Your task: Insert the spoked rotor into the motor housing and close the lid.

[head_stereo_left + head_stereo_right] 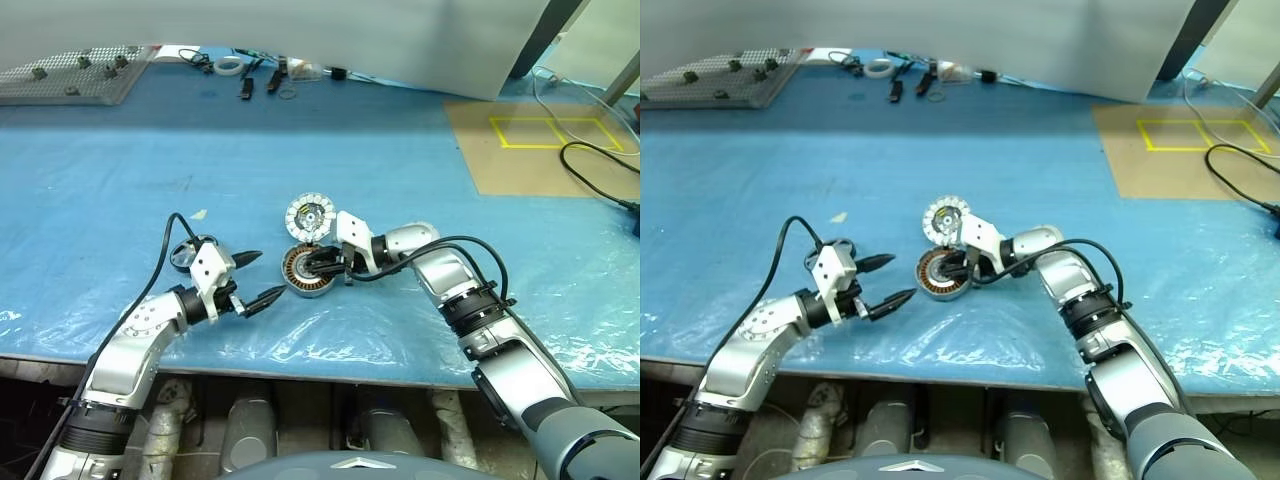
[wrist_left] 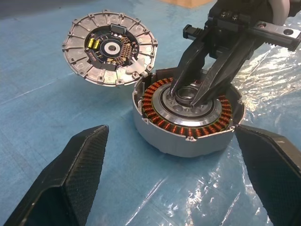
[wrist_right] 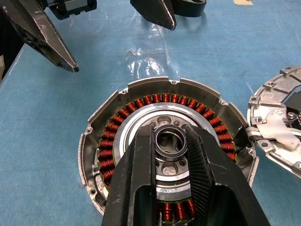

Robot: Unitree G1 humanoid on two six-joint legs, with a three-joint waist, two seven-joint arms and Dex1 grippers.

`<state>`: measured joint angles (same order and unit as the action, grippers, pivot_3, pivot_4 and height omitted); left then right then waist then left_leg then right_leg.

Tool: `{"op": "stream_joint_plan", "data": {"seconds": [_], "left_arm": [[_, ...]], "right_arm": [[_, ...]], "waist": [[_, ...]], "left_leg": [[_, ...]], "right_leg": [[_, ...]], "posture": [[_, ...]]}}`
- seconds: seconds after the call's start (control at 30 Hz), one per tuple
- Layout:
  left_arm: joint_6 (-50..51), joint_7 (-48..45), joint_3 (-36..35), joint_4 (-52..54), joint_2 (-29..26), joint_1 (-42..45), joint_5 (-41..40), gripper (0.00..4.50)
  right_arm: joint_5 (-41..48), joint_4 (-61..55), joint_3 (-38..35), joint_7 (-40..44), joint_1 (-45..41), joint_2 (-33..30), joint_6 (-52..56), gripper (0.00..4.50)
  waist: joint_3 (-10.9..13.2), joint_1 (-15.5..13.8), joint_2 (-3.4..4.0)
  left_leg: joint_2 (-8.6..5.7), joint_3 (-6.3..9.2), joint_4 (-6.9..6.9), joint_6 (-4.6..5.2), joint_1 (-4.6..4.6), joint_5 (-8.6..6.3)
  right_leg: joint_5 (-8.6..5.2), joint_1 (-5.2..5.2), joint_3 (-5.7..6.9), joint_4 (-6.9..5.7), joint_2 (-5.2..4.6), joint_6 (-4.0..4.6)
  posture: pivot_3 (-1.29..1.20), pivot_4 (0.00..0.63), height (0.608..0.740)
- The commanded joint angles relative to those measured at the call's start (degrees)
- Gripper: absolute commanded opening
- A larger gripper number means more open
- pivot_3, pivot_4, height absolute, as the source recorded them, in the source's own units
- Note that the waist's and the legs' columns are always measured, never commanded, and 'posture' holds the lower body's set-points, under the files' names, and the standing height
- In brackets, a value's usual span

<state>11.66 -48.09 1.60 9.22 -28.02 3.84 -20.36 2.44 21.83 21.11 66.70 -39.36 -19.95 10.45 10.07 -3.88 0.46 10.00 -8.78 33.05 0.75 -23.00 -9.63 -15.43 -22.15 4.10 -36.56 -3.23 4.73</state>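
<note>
No readable brand or writing shows on any part; the lid bears only a small circuit board with yellow components around its centre hub.

The motor housing sits flat on the blue table, its open face up and its axis vertical. Inside it a ring of copper-brown windings surrounds a silvery inner piece with a dark-rimmed hub; whether this is the spoked rotor I cannot tell, since no spokes can be made out.

The lid lies at about 12 o'clock from the housing, its edge touching or just overlapping the housing's rim, segmented face and board upward, tilted slightly against the rim.

The right gripper reaches in from 3 o'clock, pointing down into the housing's centre. Its 2 black fingers stand narrowly apart, 1 on each side of the dark-rimmed hub, closed against it.

The left gripper hovers at about 9 o'clock from the housing, near but apart from it, pointing toward it. Its 2 fingers are spread wide with nothing between them.

A small round object lies at about 9 o'clock beyond the left gripper, too partly hidden to identify. At the table's far edge, near 11 o'clock, sit a pegboard tray holding a few small dark parts, a roll of tape and some loose tools.
</note>
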Motion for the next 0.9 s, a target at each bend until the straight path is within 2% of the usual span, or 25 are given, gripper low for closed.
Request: {"op": "stream_joint_plan", "data": {"seconds": [0.03, 0.87, 0.9], "left_arm": [[0.5, 0.4, -0.9, 2.6, -0.2, 0.6, -1.0, 4.50], [2.5, 1.3, -0.9, 4.0, -0.2, 1.0, -1.0, 4.50], [2.5, 1.3, -0.9, 4.1, -0.2, 1.0, -1.0, 4.50]], "right_arm": [[-0.9, 0.7, 0.8, 0.4, 0.4, 0.0, 0.4, 0.57], [-1.2, 0.0, 1.4, -0.1, 0.8, 0.8, 1.4, 0.57], [-1.3, 0.2, 1.4, -0.2, 0.8, 0.8, 1.3, 0.92]], "waist": [[0.0, 0.0, 0.00], [0.0, 0.0, 0.00], [0.0, 0.0, 0.00]], "left_leg": [[0.00, 0.00, 0.00, 0.00, 0.00, 0.00], [0.00, 0.00, 0.00, 0.00, 0.00, 0.00], [0.00, 0.00, 0.00, 0.00, 0.00, 0.00]], "right_leg": [[0.00, 0.00, 0.00, 0.00, 0.00, 0.00], [0.00, 0.00, 0.00, 0.00, 0.00, 0.00], [0.00, 0.00, 0.00, 0.00, 0.00, 0.00]], "posture": [[0.00, 0.150, 0.740], [0.00, 0.150, 0.740], [0.00, 0.150, 0.740]]}}
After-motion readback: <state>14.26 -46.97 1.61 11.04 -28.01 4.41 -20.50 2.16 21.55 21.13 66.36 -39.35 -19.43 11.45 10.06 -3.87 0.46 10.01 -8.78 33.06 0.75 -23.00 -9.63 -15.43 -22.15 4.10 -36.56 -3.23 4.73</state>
